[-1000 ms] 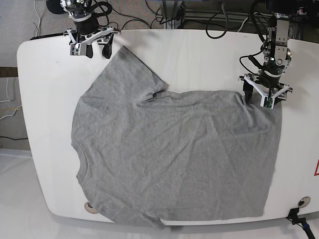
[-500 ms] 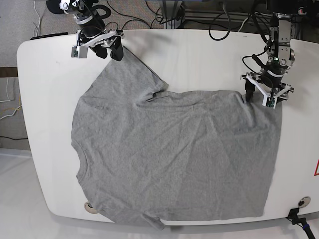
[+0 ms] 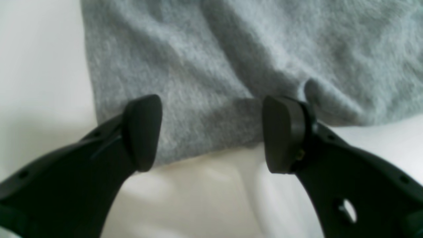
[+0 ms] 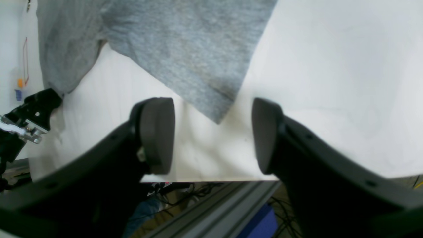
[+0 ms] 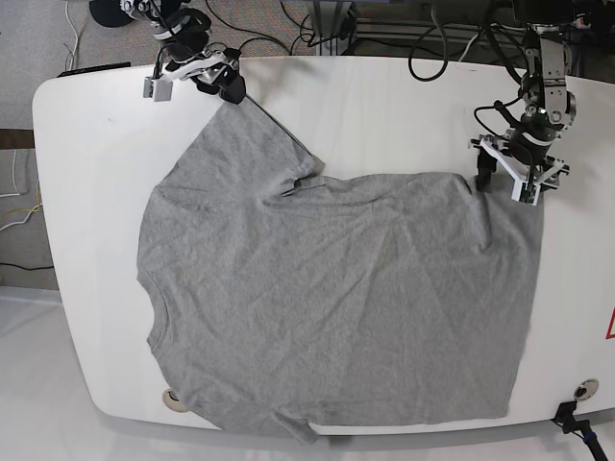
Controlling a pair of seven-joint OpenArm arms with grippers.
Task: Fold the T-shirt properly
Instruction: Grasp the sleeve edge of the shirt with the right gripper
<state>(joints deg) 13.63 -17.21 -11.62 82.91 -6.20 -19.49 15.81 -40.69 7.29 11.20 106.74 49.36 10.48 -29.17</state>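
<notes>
A grey T-shirt point(image 5: 336, 298) lies spread flat on the white table point(image 5: 384, 115), neck to the left and hem to the right. My right gripper point(image 5: 197, 82) stands open at the far sleeve's tip. In the right wrist view that sleeve corner point(image 4: 214, 112) points into the gap of the open right gripper point(image 4: 211, 135), just short of the fingertips. My left gripper point(image 5: 511, 184) is open at the far hem corner. The left wrist view has the hem point(image 3: 205, 125) lying between the fingers of the left gripper point(image 3: 211, 135), which do not pinch it.
Cables and floor point(image 5: 288, 29) run behind the table's far edge. A metal frame rail point(image 4: 211, 205) shows below that edge. Two round holes point(image 5: 173, 399) point(image 5: 584, 389) sit near the front edge, and a red mark point(image 5: 610, 327) at the right edge.
My right gripper has moved right and swung round toward the sleeve tip. My left gripper has shifted slightly up and right at the hem corner. The shirt has not moved, except for its folds beside the left gripper.
</notes>
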